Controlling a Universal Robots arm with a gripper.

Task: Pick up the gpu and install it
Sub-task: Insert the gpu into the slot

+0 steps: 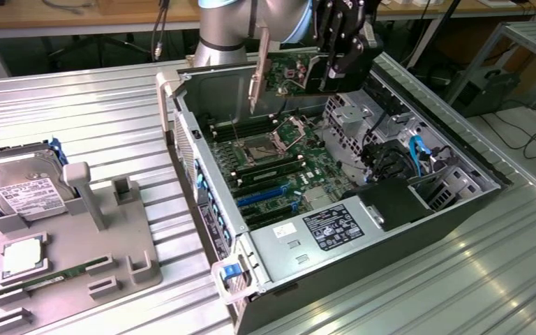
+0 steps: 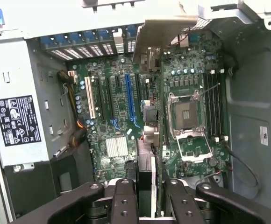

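Pincer: my pincer [image 1: 335, 70] is closed narrow on the gpu, with a finger [image 2: 125, 200] pressed to each face.
Gpu: the gpu [image 1: 292, 73] hangs on edge between the jaws, in the air above the open case [image 1: 417, 230] and not seated. Its bracket [image 1: 259, 70] is at the end away from the pincer.
Handling (my judgement): light, stiff and fragile, with parts on its faces. I think the best hold is the black cooler housing at the end opposite the bracket, with a flat pinch. A thin card may pivot if pushed off-axis.
Under pincer: the board [image 2: 121, 121], with the blue slot [image 2: 130, 98] empty.
Beside that: the socket [image 2: 186, 112], with its frame open.
Farther: the supply [image 2: 18, 116], against the case wall.
Farthest: the tray [image 1: 128, 279], outside the case and well apart, carrying the drive [image 1: 21, 185] and the memory stick [image 1: 54, 278].
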